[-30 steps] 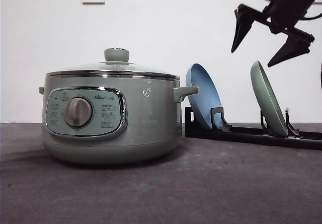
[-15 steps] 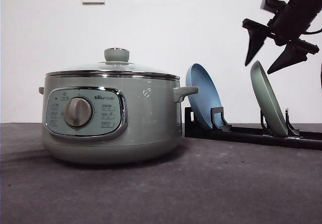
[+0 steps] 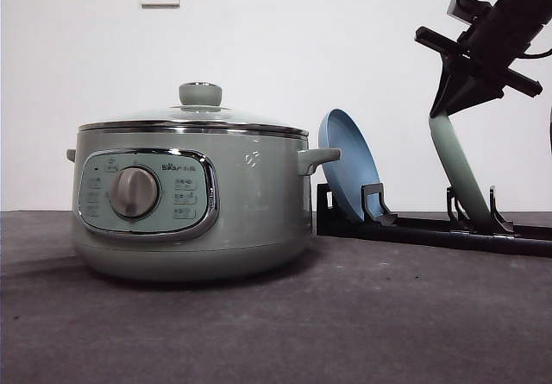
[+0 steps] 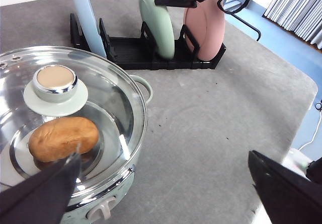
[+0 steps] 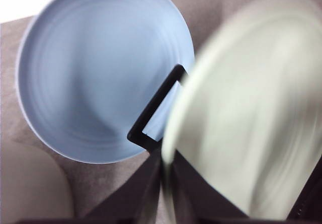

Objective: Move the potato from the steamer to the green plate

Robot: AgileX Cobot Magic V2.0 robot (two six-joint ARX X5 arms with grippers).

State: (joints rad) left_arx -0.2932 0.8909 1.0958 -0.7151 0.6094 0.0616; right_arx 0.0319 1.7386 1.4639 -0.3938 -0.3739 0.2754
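Two grippers in play, one doing the work. Biggest thing first: the steamer (image 3: 191,192) sits on the table with its glass lid (image 4: 70,128) on, and through the glass you can see the potato (image 4: 63,138) lying inside on the steam tray. So the potato isn't reachable yet.

Next, the rack (image 3: 431,225) behind the steamer, holding a blue plate (image 3: 348,166), the green plate (image 3: 459,173) and a pink plate (image 4: 207,26), all standing on edge.

The right gripper (image 3: 454,99) is at the top rim of the green plate with its jaws drawn in tight around that rim. The wrist shot is blurry, so I'd say pinched on the edge, probably a real grip.

The left gripper (image 4: 161,194) hangs above the steamer, fingers spread wide, holding nothing.

What could go wrong: it's a thin-edge pinch on a glossy plate, so the plate could swing or slip out on the lift. Pulling at an angle could snag the rack's prongs and drag the rack or knock the pink plate just beside it.
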